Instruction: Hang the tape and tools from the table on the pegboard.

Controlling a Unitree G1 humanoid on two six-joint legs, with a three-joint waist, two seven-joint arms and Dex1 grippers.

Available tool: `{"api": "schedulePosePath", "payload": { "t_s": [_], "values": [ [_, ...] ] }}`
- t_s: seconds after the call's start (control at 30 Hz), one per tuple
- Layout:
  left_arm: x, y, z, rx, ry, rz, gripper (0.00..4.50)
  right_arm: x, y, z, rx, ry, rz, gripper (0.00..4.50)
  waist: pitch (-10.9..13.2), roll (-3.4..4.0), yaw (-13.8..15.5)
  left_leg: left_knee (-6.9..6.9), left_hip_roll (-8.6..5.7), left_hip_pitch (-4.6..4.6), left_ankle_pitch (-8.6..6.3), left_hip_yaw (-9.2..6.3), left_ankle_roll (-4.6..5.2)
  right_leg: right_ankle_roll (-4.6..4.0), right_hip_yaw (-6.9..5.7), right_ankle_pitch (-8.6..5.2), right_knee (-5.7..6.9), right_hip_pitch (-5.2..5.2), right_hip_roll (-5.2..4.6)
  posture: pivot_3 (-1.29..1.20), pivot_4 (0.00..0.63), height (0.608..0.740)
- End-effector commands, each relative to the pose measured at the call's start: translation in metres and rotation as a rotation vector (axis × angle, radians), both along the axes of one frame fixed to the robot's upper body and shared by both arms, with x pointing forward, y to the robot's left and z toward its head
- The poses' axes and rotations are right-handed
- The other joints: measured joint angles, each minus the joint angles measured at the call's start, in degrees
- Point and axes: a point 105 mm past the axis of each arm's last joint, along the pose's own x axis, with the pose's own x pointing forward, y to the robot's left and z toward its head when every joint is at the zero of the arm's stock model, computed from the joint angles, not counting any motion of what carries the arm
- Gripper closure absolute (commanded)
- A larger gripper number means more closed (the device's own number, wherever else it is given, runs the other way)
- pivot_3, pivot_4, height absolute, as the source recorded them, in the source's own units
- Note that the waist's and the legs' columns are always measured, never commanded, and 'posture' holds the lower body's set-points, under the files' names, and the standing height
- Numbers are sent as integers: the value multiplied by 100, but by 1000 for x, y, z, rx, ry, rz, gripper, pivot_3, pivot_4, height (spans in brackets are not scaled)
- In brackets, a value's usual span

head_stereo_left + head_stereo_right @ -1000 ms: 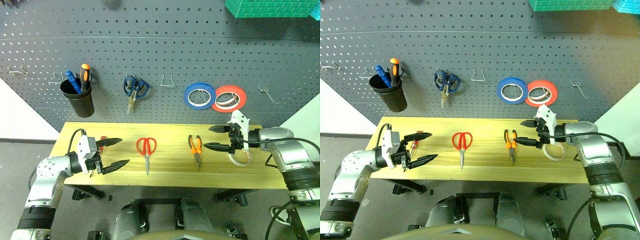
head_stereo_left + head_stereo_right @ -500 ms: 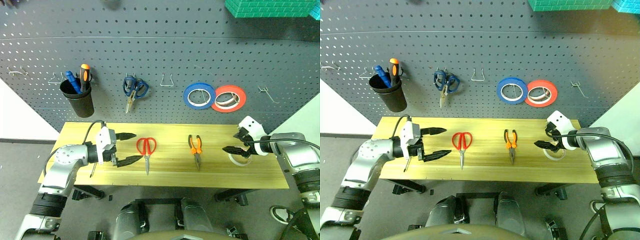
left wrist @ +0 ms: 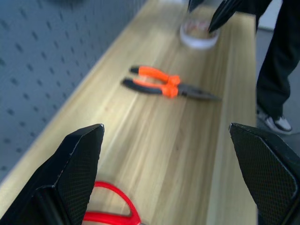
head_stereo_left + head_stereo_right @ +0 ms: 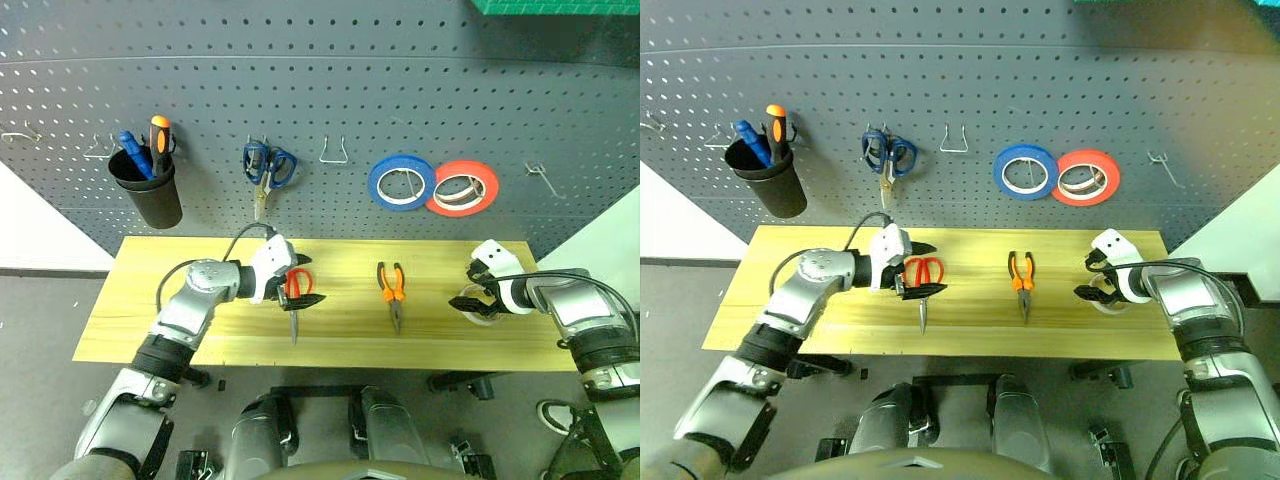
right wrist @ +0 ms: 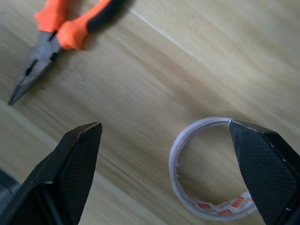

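I have both claws spread wide and empty over the table [image 4: 130, 300]. My left gripper [image 4: 296, 286] sits right at the red-handled scissors [image 4: 294, 300], which lie just left of the middle of the table with their long axis running from the back edge toward the front edge, handles rearward, blades pointing at the front edge. The claw comes in from the left, across that axis, one finger behind the handles and one in front, so I judge a closing would pinch the handle loops. My right gripper [image 4: 474, 290] hovers over the tape [image 5: 206, 168] near the table's right end; in the right wrist view one finger is over the ring's far rim, the other well outside on the pliers' side. The pliers [image 4: 392, 292] lie between the two arms, parallel to the scissors, roughly as near to either. The pegboard [image 4: 400, 90] stands behind the back edge
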Motion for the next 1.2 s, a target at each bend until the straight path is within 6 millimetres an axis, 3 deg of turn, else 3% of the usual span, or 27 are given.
{"api": "schedulePosePath", "payload": {
  "t_s": [0.03, 0.23, 0.43, 0.57, 0.67, 1.03, 1.2],
  "values": [
    [6, -17, 4, 6, -41, -29, 29, 0, -9, 1, -21, 12, -47, 0, 82, 1, 4, 0, 0, -2, 1, 0, 1, 0, 0, 0, 0, -1, -1, -202, 287, 730],
    [5, -36, 7, -1, -48, -65, 29, -7, -15, -10, -44, 68, -103, 0, 263, -6, -78, -4, 1, -5, 3, 1, 3, 4, 1, 2, 0, -4, -3, -214, 314, 730],
    [4, -39, 10, 2, -62, -85, 29, -8, -16, -23, -65, 107, -124, 0, 384, -10, -214, -1, 1, -2, 3, 1, 3, 16, 2, 9, 7, -3, -4, -217, 321, 730],
    [4, -37, 13, -6, -64, -77, 29, 3, -8, -31, -74, 90, -118, 0, 427, -29, -316, -1, 1, -1, 5, 3, 0, 24, 4, 13, 10, -3, -3, -219, 317, 730],
    [5, -34, 15, -12, -70, -66, 0, 13, -6, -32, -87, 61, -113, 621, 440, -46, -324, -1, 3, 3, 8, 2, -4, 24, 4, 13, 13, -2, -2, -210, 315, 730],
    [5, -25, 21, -18, -82, -61, 0, 16, -5, -21, -80, 61, -59, 4372, 441, -46, -289, -4, 1, 1, 8, 4, -6, 24, 3, 13, 12, -3, -6, -214, 283, 730],
    [0, -22, 26, -32, -76, -83, 0, 9, -4, 1, -41, 22, -37, 4440, 439, -44, -289, -13, 2, -2, 10, 4, -10, 28, 3, 13, 13, -10, -4, -237, 255, 730]
  ]
}}
